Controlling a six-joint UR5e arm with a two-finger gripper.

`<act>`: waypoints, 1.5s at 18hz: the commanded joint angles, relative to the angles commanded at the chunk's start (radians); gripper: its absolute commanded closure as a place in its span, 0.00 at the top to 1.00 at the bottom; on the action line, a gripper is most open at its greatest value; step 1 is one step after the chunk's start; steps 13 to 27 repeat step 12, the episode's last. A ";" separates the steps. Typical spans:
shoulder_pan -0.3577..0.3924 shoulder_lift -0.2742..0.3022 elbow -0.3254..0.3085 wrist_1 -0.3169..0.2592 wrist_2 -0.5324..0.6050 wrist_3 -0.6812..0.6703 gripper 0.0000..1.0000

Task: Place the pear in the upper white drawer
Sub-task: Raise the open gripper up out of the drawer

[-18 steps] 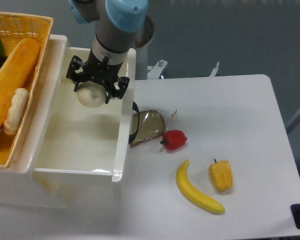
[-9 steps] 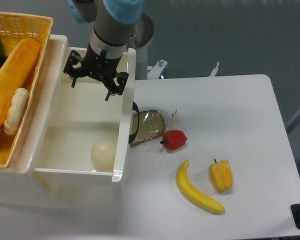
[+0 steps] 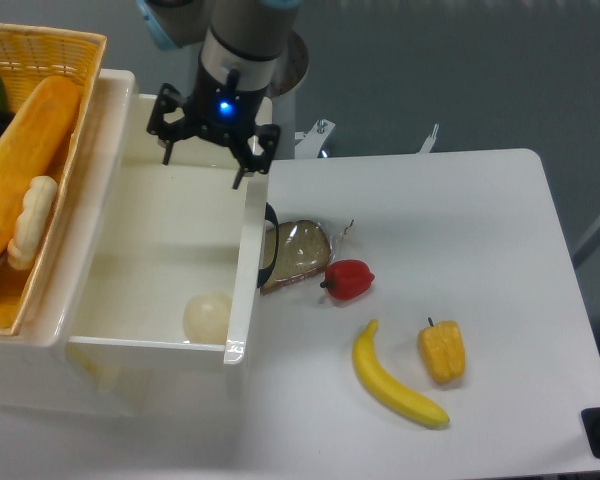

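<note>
The pale cream pear (image 3: 208, 317) lies inside the upper white drawer (image 3: 92, 250), at its near right corner against the front wall. My gripper (image 3: 204, 168) hangs open and empty above the drawer's far right part, well away from the pear. A blue light glows on the wrist above the fingers (image 3: 242, 170).
A woven yellow basket (image 3: 30, 150) with bread and other food stands left of the drawer. On the table right of the drawer lie a bread slice in a wrapper (image 3: 295, 253), a red pepper (image 3: 349, 279), a banana (image 3: 392, 383) and a yellow-orange pepper (image 3: 442, 350).
The gripper opened and the pear fell to the drawer's near right corner. The gripper has since risen and shifted slightly right, empty.
</note>
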 joint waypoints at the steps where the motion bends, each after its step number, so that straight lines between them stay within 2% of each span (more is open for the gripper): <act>1: 0.012 0.000 0.000 0.020 0.000 0.000 1.00; 5: 0.052 -0.002 0.008 0.057 0.047 0.011 1.00; 9: 0.081 -0.008 0.005 0.059 0.152 0.225 1.00; 11: 0.107 -0.009 0.002 0.060 0.160 0.270 1.00; 27: 0.123 -0.009 0.000 0.060 0.160 0.278 1.00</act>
